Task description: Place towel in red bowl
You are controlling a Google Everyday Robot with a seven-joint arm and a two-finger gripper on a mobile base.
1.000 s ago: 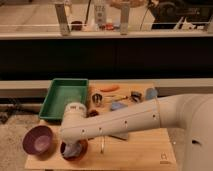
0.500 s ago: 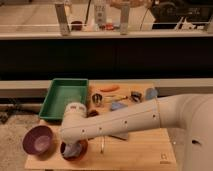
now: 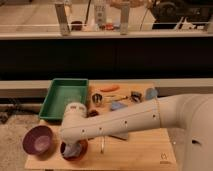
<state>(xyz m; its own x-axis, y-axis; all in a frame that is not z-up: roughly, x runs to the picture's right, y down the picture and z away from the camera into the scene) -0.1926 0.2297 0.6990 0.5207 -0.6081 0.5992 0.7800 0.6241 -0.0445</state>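
Bench [image 3: 142, 147]: wooden top, carrying all items noted below. Arm [image 3: 125, 122]: white, reaches from the right edge across the front of the bench and bends down at the wrist over the front-left corner. Green tray [image 3: 64, 95]: at the back left, not involved. Purple bowl [image 3: 37, 140]: front left, just beside the target and not to be confused with it. Red bowl [image 3: 84, 148]: directly under the wrist, partly hidden by it. Hand [image 3: 75, 141]: lowered into or just above the red bowl; whether it grips or has let go cannot be told from this view. Towel [image 3: 71, 149]: a pale blue-grey patch shows inside the red bowl's rim beneath the hand, so it appears to lie in or hang into the bowl. Small items at the back, an orange piece [image 3: 110, 88] and a can [image 3: 96, 98], sit well apart from the work. Assessment: the hand is at work at the red bowl, but whether it is picking up or placing cannot be told. If it is picking up, the next move calls for a sure grip, then a straight lift so the cloth is not dragged back over the rim or toward the purple bowl
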